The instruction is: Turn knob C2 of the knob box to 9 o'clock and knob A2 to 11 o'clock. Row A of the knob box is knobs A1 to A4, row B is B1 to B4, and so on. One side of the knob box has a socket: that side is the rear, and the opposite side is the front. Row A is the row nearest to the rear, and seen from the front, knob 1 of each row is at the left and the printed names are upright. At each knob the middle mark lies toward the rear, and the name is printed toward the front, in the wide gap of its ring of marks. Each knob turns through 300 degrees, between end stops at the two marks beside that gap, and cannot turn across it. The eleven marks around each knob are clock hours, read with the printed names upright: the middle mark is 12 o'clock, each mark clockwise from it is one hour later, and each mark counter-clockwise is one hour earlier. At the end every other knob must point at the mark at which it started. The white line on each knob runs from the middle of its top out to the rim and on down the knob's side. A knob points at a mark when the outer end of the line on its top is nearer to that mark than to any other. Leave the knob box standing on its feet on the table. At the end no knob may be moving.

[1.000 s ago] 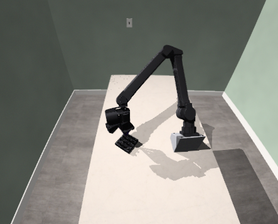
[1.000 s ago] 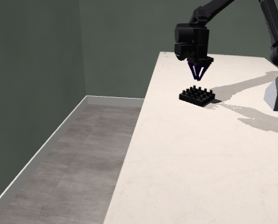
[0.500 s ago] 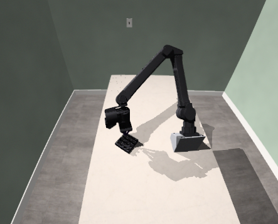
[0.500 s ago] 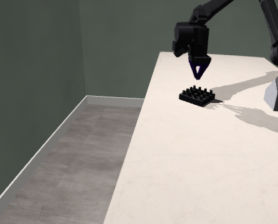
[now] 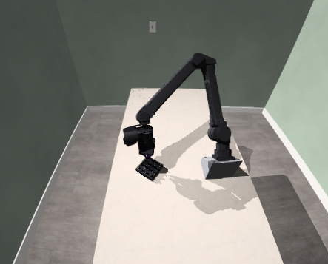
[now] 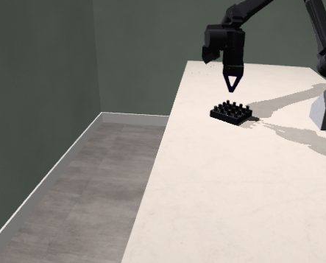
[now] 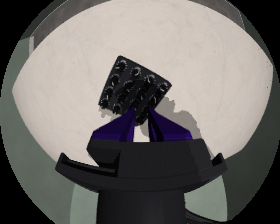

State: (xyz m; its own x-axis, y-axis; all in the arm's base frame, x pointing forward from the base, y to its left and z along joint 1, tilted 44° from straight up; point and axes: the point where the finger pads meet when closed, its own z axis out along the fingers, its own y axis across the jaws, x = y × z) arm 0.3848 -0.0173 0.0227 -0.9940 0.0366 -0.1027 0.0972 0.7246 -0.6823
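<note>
Hovering above the knob box (image 6: 231,113), your pincer (image 6: 231,88) hangs with its tips drawn nearly together, pinching nothing. You find the box straight below on the table (image 6: 227,188), standing skewed to the pincer's line, apart from the tips.

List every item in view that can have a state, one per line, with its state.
gripper: nearly shut, fingertips close together, holding nothing, hanging above the knob box without touching it.
knob box: standing flat on the table, knobs up, untouched.
knobs: too small to read their pointing marks.
arm: bent at the elbow, reaching out from its base over the box.
table: bearing the box and the arm's base.
</note>
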